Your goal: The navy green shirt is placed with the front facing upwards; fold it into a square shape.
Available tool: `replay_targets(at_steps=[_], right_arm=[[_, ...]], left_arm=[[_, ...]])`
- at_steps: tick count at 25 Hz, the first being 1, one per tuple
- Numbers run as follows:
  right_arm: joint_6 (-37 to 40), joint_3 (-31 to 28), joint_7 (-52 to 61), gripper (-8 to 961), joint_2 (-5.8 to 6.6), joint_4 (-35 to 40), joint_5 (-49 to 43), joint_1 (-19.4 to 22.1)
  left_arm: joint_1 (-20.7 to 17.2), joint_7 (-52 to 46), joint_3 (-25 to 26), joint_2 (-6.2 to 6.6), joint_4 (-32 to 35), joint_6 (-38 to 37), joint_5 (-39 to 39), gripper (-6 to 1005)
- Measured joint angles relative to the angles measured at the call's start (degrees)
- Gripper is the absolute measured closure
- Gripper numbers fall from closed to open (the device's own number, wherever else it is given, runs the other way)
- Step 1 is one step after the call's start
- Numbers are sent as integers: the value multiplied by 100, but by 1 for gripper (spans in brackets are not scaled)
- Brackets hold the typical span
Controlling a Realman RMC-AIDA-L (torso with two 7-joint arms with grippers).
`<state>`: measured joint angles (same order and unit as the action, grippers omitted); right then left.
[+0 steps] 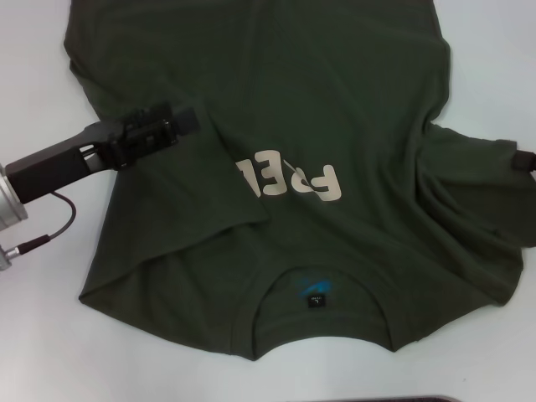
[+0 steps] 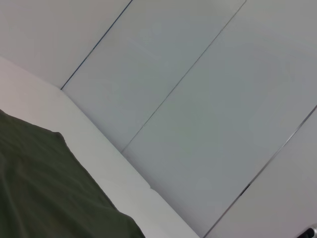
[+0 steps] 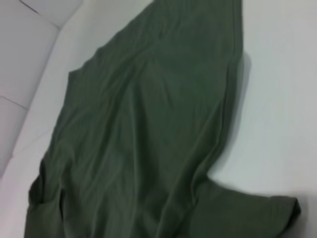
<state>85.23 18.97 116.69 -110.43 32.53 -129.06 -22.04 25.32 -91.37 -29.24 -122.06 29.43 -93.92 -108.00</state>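
Shirt (image 1: 335, 109) flat on table (image 1: 33, 50), collar nearest robot, left gripper (image 1: 180, 124) over its left side.

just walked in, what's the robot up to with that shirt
The robot is part-way through folding the navy green shirt, which lies front up on the white table with its collar toward the robot. The left gripper is over the shirt's left side, where the sleeve has been folded inward across the cream letters, hiding part of them. The right gripper barely shows at the shirt's right edge, where the cloth is bunched. It is not a square yet.
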Motion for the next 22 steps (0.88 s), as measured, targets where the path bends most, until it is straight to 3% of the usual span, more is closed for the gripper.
replay_targets(at_steps=[13, 22], right_arm=[[481, -584, -91, 943, 79, 226, 20, 220], [774, -623, -81, 942, 24, 314, 23, -124]], left_arm=[[7, -37, 5, -35, 1, 0, 17, 111], [44, -39, -3, -45, 1, 0, 1, 111]])
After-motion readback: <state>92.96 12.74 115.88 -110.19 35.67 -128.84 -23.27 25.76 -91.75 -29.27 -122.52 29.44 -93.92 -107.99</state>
